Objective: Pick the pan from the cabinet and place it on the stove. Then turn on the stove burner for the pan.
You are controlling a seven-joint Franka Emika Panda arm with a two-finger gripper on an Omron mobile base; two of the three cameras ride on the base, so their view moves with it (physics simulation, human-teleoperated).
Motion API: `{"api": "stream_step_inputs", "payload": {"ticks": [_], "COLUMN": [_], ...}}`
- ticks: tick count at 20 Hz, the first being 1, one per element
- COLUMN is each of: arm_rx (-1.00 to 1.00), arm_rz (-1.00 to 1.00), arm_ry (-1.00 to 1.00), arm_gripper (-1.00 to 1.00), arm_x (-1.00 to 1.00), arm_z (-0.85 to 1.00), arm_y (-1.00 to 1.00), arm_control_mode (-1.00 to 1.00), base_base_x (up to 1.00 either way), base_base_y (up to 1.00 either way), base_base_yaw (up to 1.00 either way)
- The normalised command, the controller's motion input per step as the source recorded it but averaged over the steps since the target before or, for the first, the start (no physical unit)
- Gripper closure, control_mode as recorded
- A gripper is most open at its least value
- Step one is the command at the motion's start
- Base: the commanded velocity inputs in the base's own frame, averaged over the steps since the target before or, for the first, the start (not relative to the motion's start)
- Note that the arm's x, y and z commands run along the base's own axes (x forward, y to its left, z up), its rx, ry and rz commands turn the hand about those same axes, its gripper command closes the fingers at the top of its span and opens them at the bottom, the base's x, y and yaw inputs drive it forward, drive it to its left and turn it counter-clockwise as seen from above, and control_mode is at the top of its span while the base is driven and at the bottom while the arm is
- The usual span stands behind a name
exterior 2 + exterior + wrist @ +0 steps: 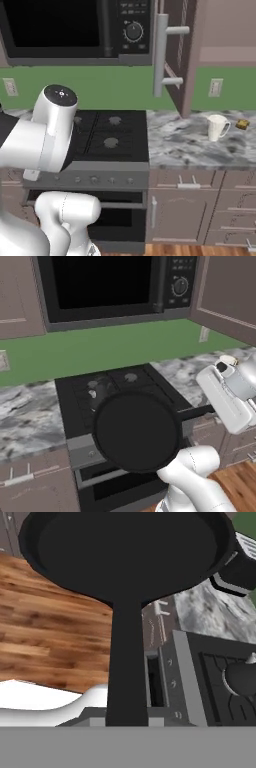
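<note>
In the left base view we see the black pan held in the air over the near edge of the stove, its handle pointing right toward the white arm. In the right base view, a mug stands on the counter right of the stove, beside the open cabinet door. In the hand view, the pan's handle runs down to the pincer; we cannot tell its grip.

Both base views look forward and down from behind, sharing the stove and microwave. Hand view sits close along the pan handle.
</note>
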Motion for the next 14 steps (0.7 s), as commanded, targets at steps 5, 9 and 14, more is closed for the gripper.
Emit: {"api": "stream_step_inputs", "payload": {"ticks": [5,9,14], "arm_rx": [0.00,0.00,0.00], "arm_rz": [0.00,0.00,0.00], "arm_ry": [0.00,0.00,0.00], "arm_gripper": [1.00,1.00,1.00], "arm_x": [0.00,0.00,0.00], "arm_z": [0.00,0.00,0.00], "arm_y": [0.00,0.00,0.00], "arm_control_mode": [1.00,1.00,1.00], "base_base_x": [0.26,0.30,0.37], "base_base_y": [0.48,0.42,0.34], "base_base_yaw": [-0.19,-0.19,-0.18]}}
